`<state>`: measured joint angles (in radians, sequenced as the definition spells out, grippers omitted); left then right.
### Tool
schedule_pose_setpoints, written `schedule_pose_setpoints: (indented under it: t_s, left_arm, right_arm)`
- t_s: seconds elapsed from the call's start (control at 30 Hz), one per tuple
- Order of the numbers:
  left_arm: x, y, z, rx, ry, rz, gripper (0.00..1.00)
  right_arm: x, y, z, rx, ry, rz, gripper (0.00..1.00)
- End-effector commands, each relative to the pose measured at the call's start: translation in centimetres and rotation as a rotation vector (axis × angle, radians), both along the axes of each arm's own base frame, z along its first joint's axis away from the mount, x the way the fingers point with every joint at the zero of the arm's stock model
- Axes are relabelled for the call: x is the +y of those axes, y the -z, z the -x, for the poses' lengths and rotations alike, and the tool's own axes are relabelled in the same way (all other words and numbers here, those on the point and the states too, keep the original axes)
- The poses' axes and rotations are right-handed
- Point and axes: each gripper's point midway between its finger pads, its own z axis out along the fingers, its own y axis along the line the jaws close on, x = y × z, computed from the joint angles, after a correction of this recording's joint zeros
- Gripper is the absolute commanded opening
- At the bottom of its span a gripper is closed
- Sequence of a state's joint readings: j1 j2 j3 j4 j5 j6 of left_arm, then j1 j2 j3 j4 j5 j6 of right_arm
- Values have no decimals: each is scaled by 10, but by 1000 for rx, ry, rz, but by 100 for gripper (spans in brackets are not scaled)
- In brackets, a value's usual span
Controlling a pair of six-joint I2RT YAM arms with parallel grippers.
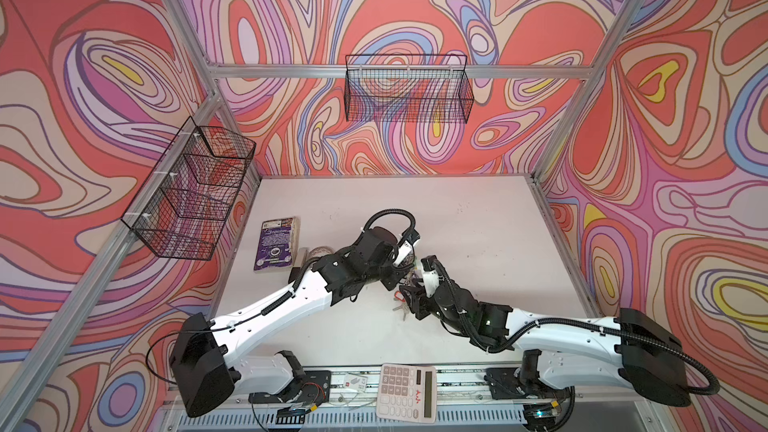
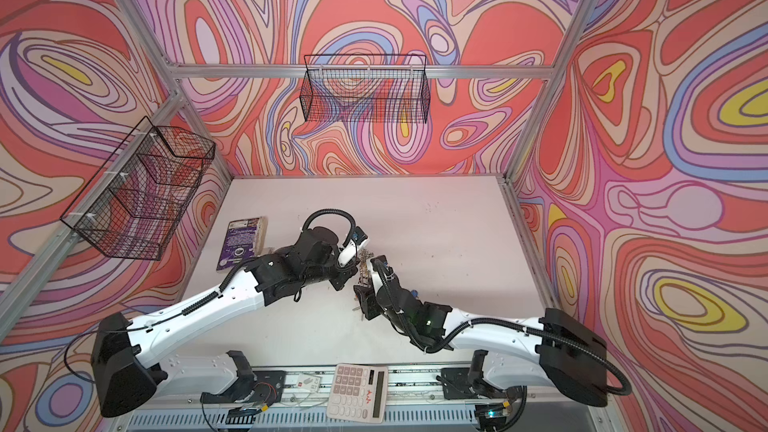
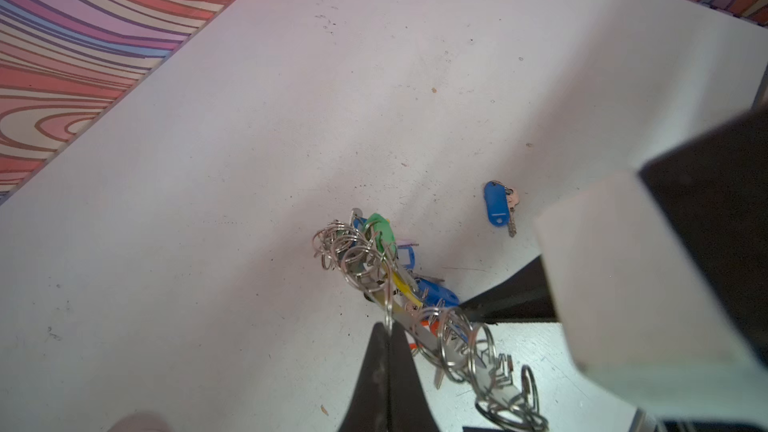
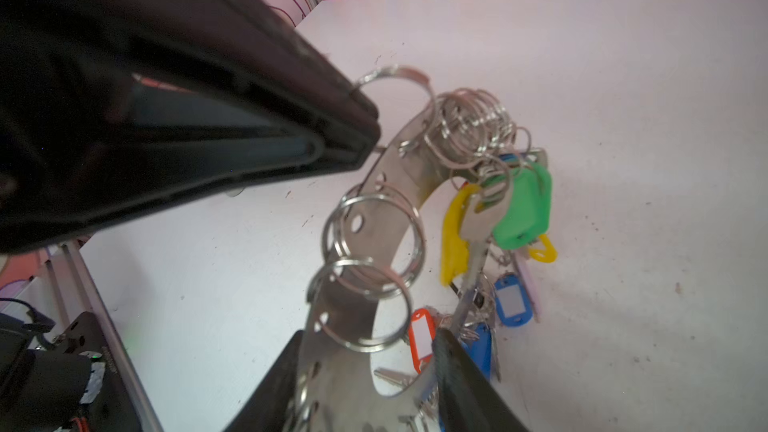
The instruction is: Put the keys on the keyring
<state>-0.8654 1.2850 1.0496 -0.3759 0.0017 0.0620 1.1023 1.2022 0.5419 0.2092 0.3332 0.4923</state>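
Mid-bench, the left claw [image 3: 389, 328] is pinching tight on a split ring [image 4: 390, 76] of the raised keyring [image 4: 399, 168], the right claw [image 4: 369, 336] straddling its band, grip unclear; the next move is likely calling for the loose blue key [image 3: 496, 203] nearby

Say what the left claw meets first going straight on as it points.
Probably the bunch of split rings on the keyring, beside the green tag, just ahead of the left claw; past that, only table. Depth is unclear, so it may pass alongside.

White-shelled arms [image 1: 303, 301] with black joints [image 1: 374, 248] (ribbed black cables [image 1: 390, 212] clipped on).
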Motion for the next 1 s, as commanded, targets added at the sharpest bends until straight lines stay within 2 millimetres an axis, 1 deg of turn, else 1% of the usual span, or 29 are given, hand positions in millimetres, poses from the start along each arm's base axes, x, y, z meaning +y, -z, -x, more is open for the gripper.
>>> schedule_pose_setpoints:
  t_s: [0.0,0.07,0.17,0.23,0.3,0.5,0.6,0.7,0.87,0.97]
  left_arm:
    - [0,-28,-3,-49,-31,61,0]
    - [0,-30,-2,-47,-34,72,0]
    - [0,-38,0,-42,-41,108,0]
    - [0,-45,1,-42,-42,127,0]
    - [2,-49,2,-44,-50,136,0]
    - [13,-50,1,-72,-80,109,0]
    - [16,-45,2,-82,-73,86,0]
    - [15,-40,3,-97,-56,82,0]
    - [9,-40,4,-133,-30,110,0]
    - [4,-33,6,-152,-2,26,0]
  right_arm:
    - [-8,-3,-3,-18,45,-9,41]
    - [-8,-2,-2,-17,39,-4,30]
    - [-6,-1,0,-17,21,-12,14]
    - [-6,-2,1,-22,14,-16,6]
    - [-6,-3,1,-25,16,-14,0]
    - [-7,-3,1,-27,14,-2,0]
    - [-4,-4,2,-24,-2,-2,0]
    - [-2,-5,3,-22,-12,-8,0]
    - [7,-6,7,-13,-51,-21,0]
    - [7,-6,6,-12,-46,-16,0]
